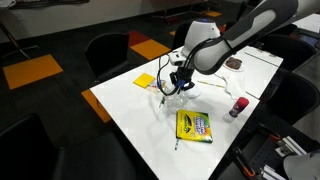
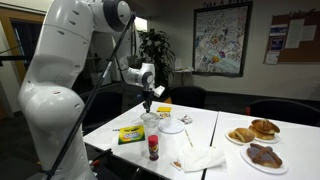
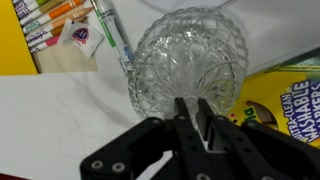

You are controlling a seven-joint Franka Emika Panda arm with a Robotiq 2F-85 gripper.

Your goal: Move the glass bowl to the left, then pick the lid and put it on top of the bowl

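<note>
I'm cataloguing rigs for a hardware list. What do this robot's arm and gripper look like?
The arm is glossy white, with rounded, bulky segments and darker sections at the joints. The gripper is matte black, built from angular linked bars; no markings show.

The arm (image 2: 55, 90) rises from its bulky white base, bends at the elbow and reaches forward and down in both exterior views, the wrist turned so that the gripper (image 1: 178, 84) points straight down. In the wrist view its two black fingers (image 3: 183, 118) stand almost together, pinched on the near rim of the glass bowl (image 3: 190, 55)
</note>
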